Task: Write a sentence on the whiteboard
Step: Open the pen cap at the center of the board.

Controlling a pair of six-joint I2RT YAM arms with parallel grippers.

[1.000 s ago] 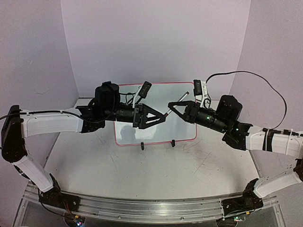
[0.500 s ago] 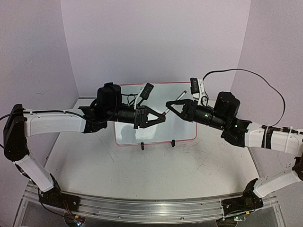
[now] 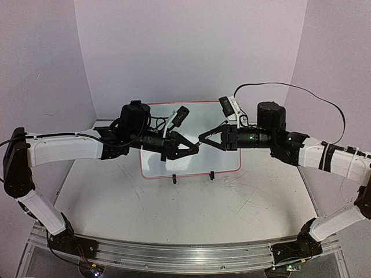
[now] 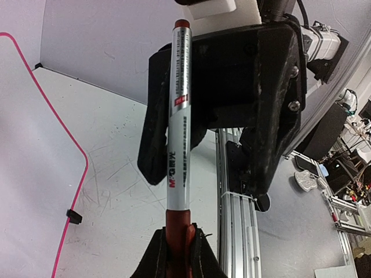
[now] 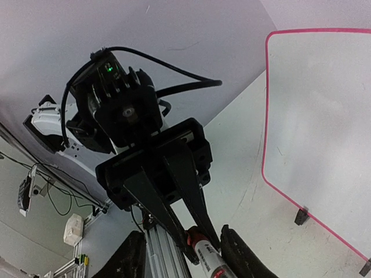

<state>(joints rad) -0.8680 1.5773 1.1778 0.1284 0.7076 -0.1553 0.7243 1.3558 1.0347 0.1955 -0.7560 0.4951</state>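
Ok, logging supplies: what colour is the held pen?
The slim marker pen is silver, dark red ends; best in left wrist view.

I count one whiteboard (image 3: pixel 203 163) at the far side, two clip feet (image 3: pixel 174 179) on its near edge, one marker (image 4: pixel 178 116), and two arms: left gripper (image 3: pixel 196 148), right gripper (image 3: pixel 202 139).

Marker (image 4: pixel 178 116): red lower end buried btw the jaws of the left gripper (image 4: pixel 178 240), tip not visible. Those jaws are cut off by the bottom edge.

Right wrist view: marker (image 5: pixel 208 260) runs off the bottom edge inside the jaws of the right gripper (image 5: pixel 182 243); only a stub shows.

Whiteboard (image 3: pixel 197 165): in top view the middle is hidden behind both jaws. It's cut by the left edge in left wrist view and by the right edge in right wrist view.

Top view: marker too small to make out btw the jaws.
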